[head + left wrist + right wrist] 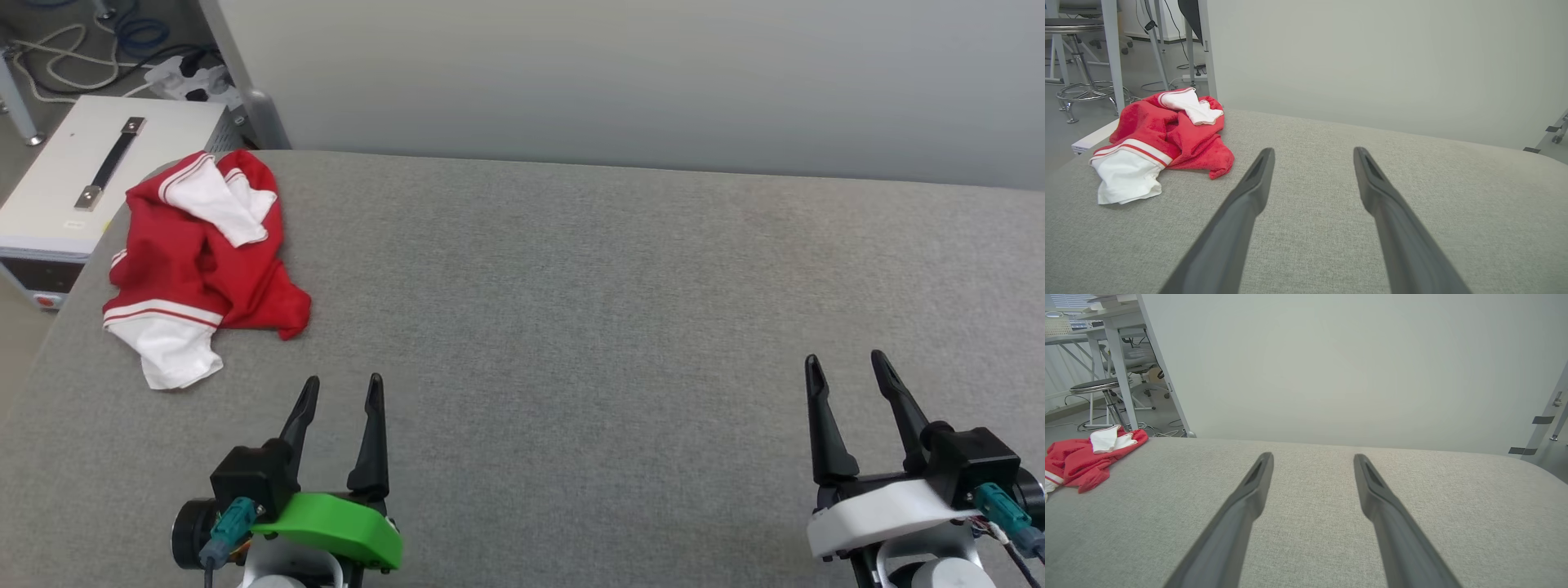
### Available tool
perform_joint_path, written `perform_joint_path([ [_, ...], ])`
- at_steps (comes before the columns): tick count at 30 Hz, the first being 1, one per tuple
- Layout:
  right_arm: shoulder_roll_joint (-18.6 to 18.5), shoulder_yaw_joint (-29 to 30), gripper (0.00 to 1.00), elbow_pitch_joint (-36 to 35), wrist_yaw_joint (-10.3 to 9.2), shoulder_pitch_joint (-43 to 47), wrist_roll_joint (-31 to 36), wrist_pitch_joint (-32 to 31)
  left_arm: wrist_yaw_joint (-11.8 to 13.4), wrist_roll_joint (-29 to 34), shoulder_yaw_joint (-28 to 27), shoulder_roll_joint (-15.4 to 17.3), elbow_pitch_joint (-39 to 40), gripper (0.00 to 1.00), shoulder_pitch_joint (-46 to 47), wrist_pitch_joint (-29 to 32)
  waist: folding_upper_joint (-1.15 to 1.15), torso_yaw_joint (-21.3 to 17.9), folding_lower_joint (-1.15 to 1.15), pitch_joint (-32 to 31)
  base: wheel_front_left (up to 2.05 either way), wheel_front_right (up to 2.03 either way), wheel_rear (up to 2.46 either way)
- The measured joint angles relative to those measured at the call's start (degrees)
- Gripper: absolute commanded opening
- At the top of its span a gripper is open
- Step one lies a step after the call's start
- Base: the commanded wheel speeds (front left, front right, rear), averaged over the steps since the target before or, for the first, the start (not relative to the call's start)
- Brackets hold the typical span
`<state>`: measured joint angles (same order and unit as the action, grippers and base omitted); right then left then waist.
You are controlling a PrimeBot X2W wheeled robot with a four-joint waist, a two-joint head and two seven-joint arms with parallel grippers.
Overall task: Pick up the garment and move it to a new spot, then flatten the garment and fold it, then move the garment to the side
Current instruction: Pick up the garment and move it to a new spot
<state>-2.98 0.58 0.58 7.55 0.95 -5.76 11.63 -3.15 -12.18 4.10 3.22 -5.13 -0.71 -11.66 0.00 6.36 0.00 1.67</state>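
The garment (204, 269) lies crumpled at the far left corner of the grey fabric surface (571, 286) in the head view, red with white sleeves and striped trim. The left gripper (344, 379) is at the near edge, short of the garment, with its fingers spread and empty. The right gripper (845, 357) is well to the right, its fingers likewise parted. A white box (49, 204) with a black handle stands beside that corner, and a pale wall (612, 73) runs behind.

In the left wrist view the parted fingers point across the fabric. The garment (1167, 130) is ahead on their left, and a stool (1073, 24) stands beyond it.

In the right wrist view the fingers are spread over the fabric, and the garment (1077, 461) is at the far left.
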Motion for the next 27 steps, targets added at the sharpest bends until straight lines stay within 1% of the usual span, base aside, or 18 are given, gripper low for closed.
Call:
perform_joint_path([
  [6,0.1,-2.7,1.0,0.2,0.0,0.0,0.8,0.8,-0.2,-0.6,0.0,0.0,-0.3,1.0,0.8,-0.8,0.0,4.4,0.0,0.1,0.0,0.0,0.0],
  [7,0.2,-3.3,1.0,0.3,0.0,0.0,0.8,1.1,-0.5,-0.7,0.0,0.0,-0.5,1.0,0.8,-1.1,0.0,6.9,0.0,0.0,0.0,0.0,0.0],
  [15,0.2,-4.7,1.0,0.7,0.0,0.1,0.4,2.1,-0.7,-1.2,-0.1,0.0,-1.0,1.0,0.8,-2.0,0.0,14.0,0.0,-0.1,0.0,0.0,0.0],
  [21,0.2,-5.0,1.0,0.9,0.0,0.0,0.0,2.8,-1.2,-1.5,-0.1,0.0,-1.2,1.0,0.8,-2.7,0.0,18.7,0.0,-0.2,0.0,0.0,0.0],
  [27,0.2,-5.6,1.0,1.2,0.0,0.0,-0.4,2.8,-1.2,-1.9,-0.2,0.0,-1.4,1.0,0.8,-3.0,0.0,22.1,0.0,-0.1,0.0,0.0,0.0],
])
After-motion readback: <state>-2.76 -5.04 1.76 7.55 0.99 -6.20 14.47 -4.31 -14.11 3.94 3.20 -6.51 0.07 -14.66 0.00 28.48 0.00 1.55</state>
